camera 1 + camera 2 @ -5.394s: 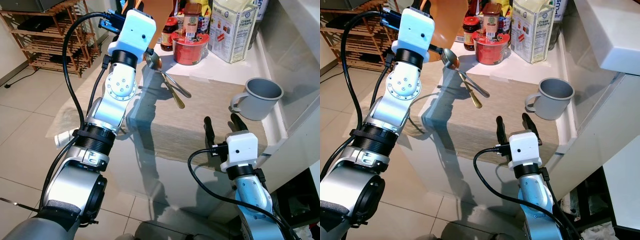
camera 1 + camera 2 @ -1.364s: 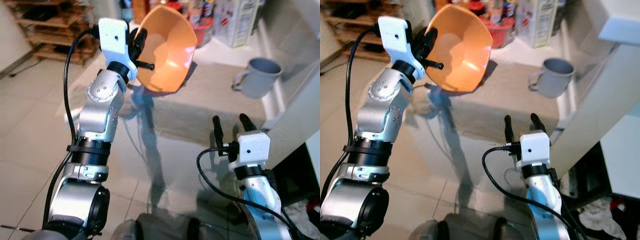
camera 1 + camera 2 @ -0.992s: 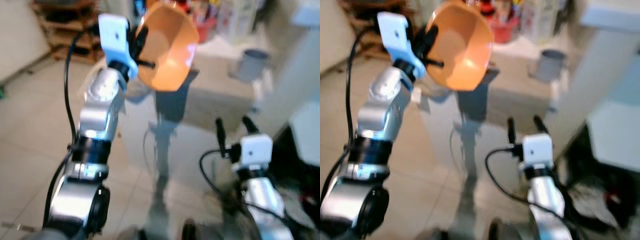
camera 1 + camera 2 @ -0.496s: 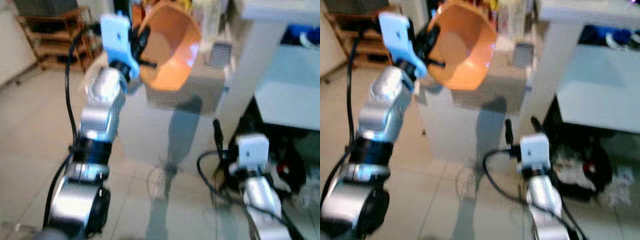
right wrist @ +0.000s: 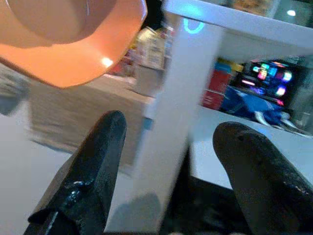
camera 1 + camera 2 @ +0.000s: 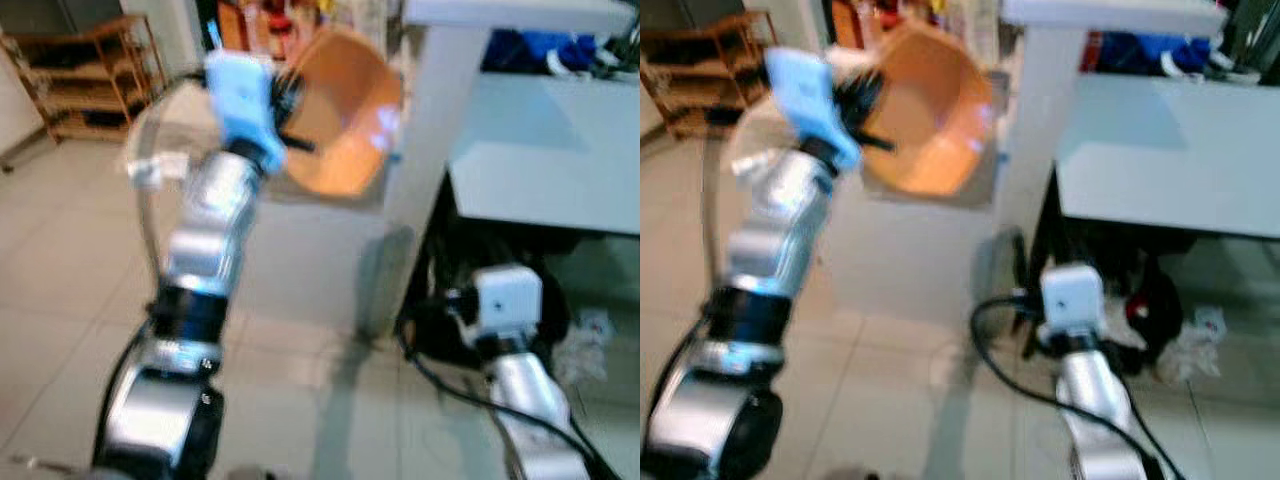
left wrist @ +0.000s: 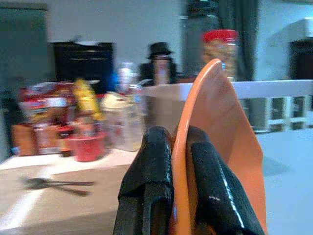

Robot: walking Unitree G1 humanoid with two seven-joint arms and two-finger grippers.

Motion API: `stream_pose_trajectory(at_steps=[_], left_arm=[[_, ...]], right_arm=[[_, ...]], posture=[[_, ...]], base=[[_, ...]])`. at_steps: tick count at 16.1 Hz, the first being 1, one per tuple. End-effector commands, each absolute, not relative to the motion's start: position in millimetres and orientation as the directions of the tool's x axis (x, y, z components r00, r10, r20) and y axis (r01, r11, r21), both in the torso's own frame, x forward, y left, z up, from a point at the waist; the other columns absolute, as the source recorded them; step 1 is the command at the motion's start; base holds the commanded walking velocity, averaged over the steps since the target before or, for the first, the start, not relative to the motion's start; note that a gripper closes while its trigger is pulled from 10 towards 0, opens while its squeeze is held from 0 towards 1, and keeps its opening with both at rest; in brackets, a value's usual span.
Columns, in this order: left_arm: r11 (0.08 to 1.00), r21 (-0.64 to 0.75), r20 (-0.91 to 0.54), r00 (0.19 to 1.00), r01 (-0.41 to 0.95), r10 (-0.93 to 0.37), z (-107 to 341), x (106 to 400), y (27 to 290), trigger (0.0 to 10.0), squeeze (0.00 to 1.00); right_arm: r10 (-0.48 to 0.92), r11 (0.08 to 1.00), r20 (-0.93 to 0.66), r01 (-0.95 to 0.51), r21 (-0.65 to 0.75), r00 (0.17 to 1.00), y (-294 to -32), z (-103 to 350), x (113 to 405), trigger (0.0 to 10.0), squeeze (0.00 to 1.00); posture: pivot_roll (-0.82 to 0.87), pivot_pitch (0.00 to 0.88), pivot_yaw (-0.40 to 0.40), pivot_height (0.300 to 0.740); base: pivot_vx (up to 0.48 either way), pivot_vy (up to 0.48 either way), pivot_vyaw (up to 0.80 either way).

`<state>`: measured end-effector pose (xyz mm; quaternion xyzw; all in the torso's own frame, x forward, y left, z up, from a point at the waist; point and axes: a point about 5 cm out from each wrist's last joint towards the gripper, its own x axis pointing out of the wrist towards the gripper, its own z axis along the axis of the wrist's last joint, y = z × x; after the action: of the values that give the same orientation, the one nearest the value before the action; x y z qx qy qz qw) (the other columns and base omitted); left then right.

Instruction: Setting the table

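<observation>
An orange bowl [image 6: 345, 120] is held up high and tipped on its side, in front of the counter. My left gripper [image 7: 180, 169] is shut on its rim, one black finger inside the bowl [image 7: 222, 127] and one outside. My right gripper [image 5: 168, 147] hangs low at the right, open with nothing between its fingers, and the bowl's inside [image 5: 63, 39] shows above it. Two spoons [image 7: 54, 185] lie on the counter's beige mat. The head views are blurred.
A white post [image 6: 425, 160] stands just right of the bowl, with a pale table [image 6: 545, 150] beyond it and dark clutter underneath. Jars, a red cup [image 7: 88, 147] and a carton crowd the counter's back. A wooden shelf [image 6: 90, 70] stands far left, on a tiled floor.
The whole view has swung right, so the counter slid left and the pale table came into view. The orange bowl stays raised in my left gripper. My right gripper stays low and open.
</observation>
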<state>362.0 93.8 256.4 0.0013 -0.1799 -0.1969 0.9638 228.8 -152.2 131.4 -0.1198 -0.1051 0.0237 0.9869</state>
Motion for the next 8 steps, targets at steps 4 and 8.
stream_pose_trajectory(at_steps=[4, 8], left_arm=[[0.930, 0.111, 0.395, 0.843, 0.349, -0.364, 266.6, 359.8, 99.8, 0.0, 0.00], [0.933, 0.120, 0.391, 0.847, 0.340, -0.359, 265.0, 361.1, 100.4, 0.0, 0.00]], right_arm=[[0.078, 0.971, 0.203, -0.029, -0.237, 0.976, -149.9, 131.6, 230.1, 10.0, 0.00], [0.059, 0.976, 0.191, -0.016, -0.219, 0.980, -151.8, 129.4, 230.0, 10.0, 0.00]], posture=[[-0.01, 0.000, 0.026, 0.740], [-0.02, 0.000, 0.030, 0.740]], base=[[0.260, -0.400, 0.00], [0.263, -0.398, -0.19]])
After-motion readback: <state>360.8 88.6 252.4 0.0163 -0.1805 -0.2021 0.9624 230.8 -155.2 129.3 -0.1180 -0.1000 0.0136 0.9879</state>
